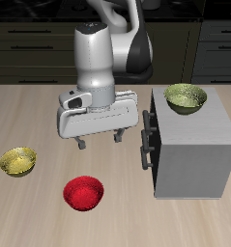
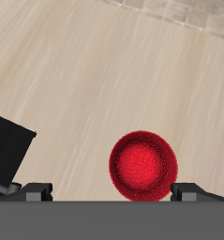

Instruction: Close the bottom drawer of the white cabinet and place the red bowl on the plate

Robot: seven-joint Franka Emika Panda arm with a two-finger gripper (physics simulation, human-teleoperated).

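The glossy red bowl (image 1: 84,193) sits on the wood-grain surface (image 1: 30,116), near its front edge. The fingers (image 1: 99,141) hang spread and empty above, beside the grey cabinet (image 1: 189,145), apparently not touching it.

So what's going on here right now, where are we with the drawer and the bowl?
The gripper hangs open above the table with nothing in it, beside the white cabinet. The cabinet's drawers look shut, or nearly so, though the exterior view does not settle which handle is the bottom one. The red bowl sits on the table nearer the front edge, untouched, and shows in the wrist view too. An olive-green bowl rests on the cabinet top and a yellow-green bowl sits on the table. No plate is in view.
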